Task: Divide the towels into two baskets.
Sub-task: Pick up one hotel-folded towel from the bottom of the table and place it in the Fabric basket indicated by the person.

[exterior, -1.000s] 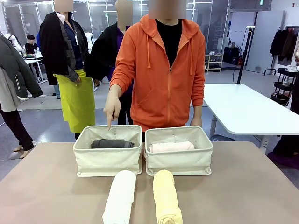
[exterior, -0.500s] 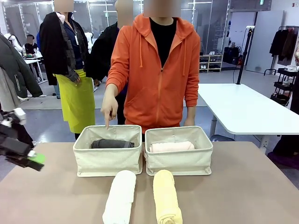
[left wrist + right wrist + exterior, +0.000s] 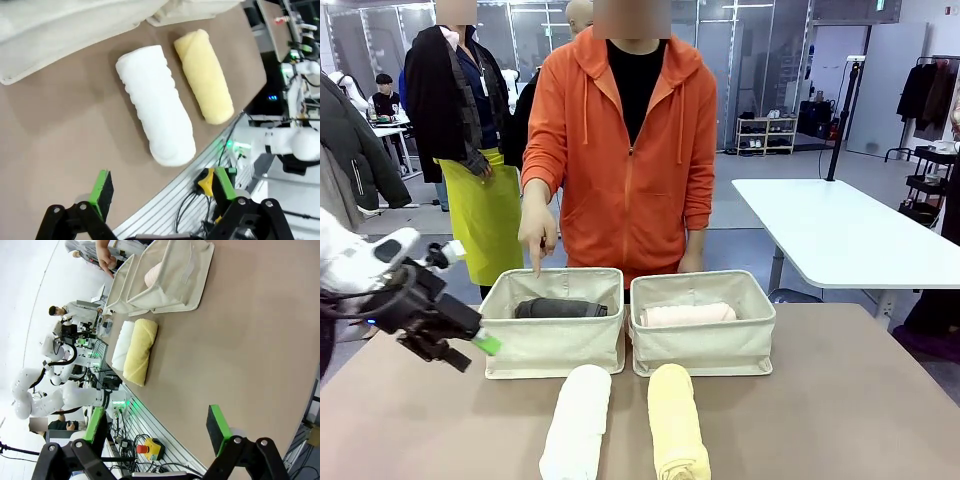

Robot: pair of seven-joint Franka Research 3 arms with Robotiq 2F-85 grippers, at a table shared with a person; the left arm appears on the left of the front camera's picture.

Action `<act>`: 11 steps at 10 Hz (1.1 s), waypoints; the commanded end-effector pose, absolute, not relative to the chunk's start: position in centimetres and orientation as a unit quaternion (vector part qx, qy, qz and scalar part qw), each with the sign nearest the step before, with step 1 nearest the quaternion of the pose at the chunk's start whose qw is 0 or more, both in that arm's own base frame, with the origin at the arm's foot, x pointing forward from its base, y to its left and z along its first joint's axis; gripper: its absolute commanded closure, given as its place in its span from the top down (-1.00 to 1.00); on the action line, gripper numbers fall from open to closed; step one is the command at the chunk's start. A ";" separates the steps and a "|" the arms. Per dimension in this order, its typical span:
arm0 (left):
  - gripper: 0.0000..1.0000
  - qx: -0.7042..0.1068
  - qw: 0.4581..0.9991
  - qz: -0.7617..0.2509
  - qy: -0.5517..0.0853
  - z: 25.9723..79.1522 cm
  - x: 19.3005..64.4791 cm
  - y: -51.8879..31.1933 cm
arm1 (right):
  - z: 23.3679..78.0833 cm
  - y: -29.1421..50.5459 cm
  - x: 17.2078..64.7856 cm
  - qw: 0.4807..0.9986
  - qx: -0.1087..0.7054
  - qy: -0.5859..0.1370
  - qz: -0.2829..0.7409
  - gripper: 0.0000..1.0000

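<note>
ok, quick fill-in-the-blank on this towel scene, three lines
1. The basket holding the dark grey towel is on the robot's ____.
2. The towel in the other basket is pale ____.
3. The white towel and yellow towel lie on the ____, outside both baskets.
Missing: left; pink; table.

Brown desk (image 3: 840,400) up front, orange hoodie (image 3: 620,150) behind it, white table (image 3: 840,235) off right, yellow apron (image 3: 485,215) far left

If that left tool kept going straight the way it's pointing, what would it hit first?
Probably the rolled white terry towel lying on the brown table. The open left tool looks aimed at it, though depth is unclear and it might reach the tabletop first.
</note>
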State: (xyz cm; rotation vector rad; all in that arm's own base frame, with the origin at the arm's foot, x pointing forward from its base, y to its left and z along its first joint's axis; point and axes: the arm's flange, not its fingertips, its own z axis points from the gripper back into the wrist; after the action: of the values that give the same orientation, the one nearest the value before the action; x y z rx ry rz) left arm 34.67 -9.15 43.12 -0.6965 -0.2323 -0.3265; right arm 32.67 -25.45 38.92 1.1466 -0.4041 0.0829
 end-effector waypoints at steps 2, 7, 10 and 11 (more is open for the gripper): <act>1.00 -0.296 0.943 -0.105 -0.111 38.0 30.0 -13.3 | 39.2 -25.5 32.6 0.821 0.537 -0.189 0.047 1.00; 1.00 -0.301 0.940 -0.121 -0.102 40.7 34.8 -14.5 | 39.2 -25.5 32.6 0.821 0.537 -0.189 0.047 1.00; 1.00 -0.305 0.940 -0.114 -0.102 40.2 34.9 -14.8 | 39.2 -25.5 32.6 0.821 0.537 -0.189 0.047 1.00; 1.00 -0.307 0.947 -0.056 -0.079 39.5 35.5 -16.7 | 39.2 -25.5 32.6 0.821 0.537 -0.189 0.047 1.00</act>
State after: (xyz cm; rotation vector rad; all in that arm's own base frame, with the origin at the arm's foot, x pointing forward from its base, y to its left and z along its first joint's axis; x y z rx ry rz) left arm 34.99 -15.17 39.96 -0.6291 -0.1905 -0.1947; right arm 32.66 -25.47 38.93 1.1464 -0.4044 0.0827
